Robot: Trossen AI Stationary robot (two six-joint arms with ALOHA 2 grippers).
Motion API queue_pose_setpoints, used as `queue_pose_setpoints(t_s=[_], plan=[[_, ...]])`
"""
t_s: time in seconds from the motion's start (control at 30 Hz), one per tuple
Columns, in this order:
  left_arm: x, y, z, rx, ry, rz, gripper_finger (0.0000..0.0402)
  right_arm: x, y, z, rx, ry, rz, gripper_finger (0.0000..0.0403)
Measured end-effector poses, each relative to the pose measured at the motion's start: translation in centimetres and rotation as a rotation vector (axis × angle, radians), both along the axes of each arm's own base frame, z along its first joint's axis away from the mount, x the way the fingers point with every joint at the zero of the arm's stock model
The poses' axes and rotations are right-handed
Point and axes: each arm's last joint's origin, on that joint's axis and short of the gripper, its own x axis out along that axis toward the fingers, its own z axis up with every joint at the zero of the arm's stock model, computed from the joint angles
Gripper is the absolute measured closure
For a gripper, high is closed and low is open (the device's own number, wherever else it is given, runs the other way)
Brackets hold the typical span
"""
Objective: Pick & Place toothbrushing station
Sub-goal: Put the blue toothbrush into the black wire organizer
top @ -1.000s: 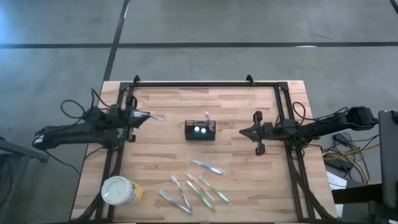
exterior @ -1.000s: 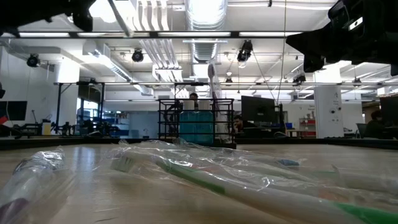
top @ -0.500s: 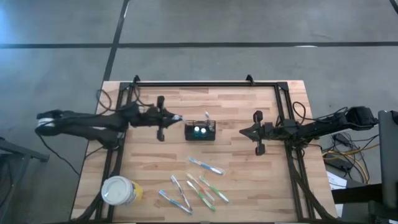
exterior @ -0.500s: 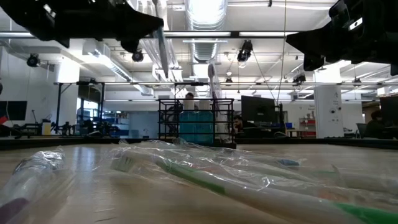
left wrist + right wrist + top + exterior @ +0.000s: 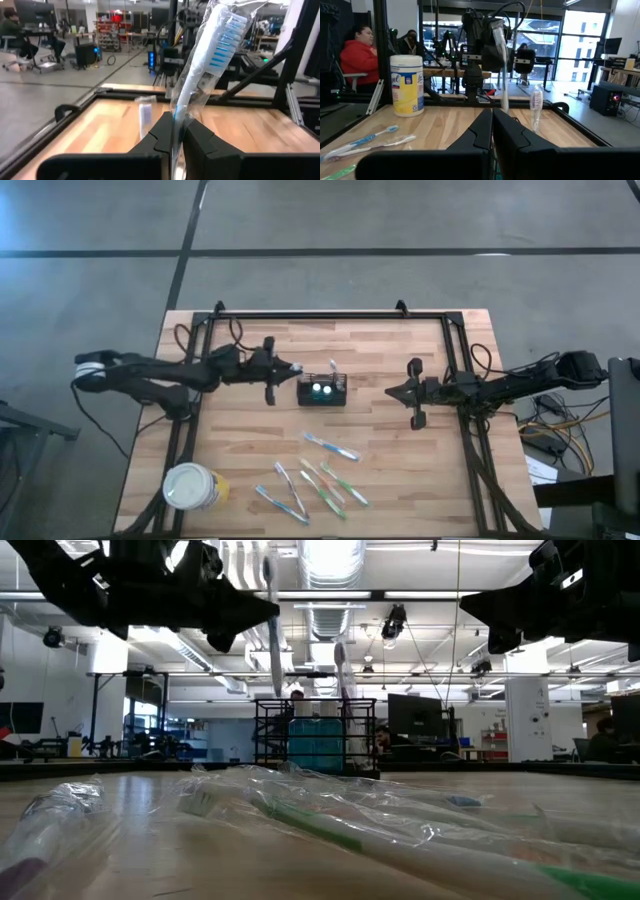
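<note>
The toothbrushing station [image 5: 321,391], a small black wire-mesh caddy, stands on its base at the middle of the wooden table. One wrapped toothbrush [image 5: 342,665] stands upright in it. My left gripper [image 5: 281,367] hovers just left of the caddy, shut on a wrapped toothbrush [image 5: 212,47] with blue bristles. In the low view this brush [image 5: 273,625] hangs above and left of the caddy [image 5: 318,735]. My right gripper [image 5: 392,392] waits shut and empty to the caddy's right. My left gripper pinches the wrapped toothbrush's handle [image 5: 174,116] between its two fingers, through the clear wrapper. The fingers lie level, coming from the table's left side, across the handle. The brush is lifted clear and stands steeply, head up, leaning toward the caddy.
Several wrapped toothbrushes [image 5: 320,476] lie on the near half of the table. A round white-and-yellow canister [image 5: 190,487] stands at the near left corner. A black frame rail [image 5: 330,315] runs along the far edge and both sides. People sit in the room beyond.
My left gripper has moved toward the table's right edge and slightly down, carrying the wrapped toothbrush up to the caddy's left side. The brush now stands steeper than before.
</note>
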Motion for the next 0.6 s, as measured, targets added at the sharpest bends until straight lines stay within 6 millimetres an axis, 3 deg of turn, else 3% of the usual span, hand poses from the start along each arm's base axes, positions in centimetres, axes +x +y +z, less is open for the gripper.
queue_pose_setpoints(t_s=[0.6], plan=[[1.9,0.7,-3.9,-0.004,0.145,0.059,0.0380,0.0,0.0,0.0,0.001,-0.005,0.000,0.0394]])
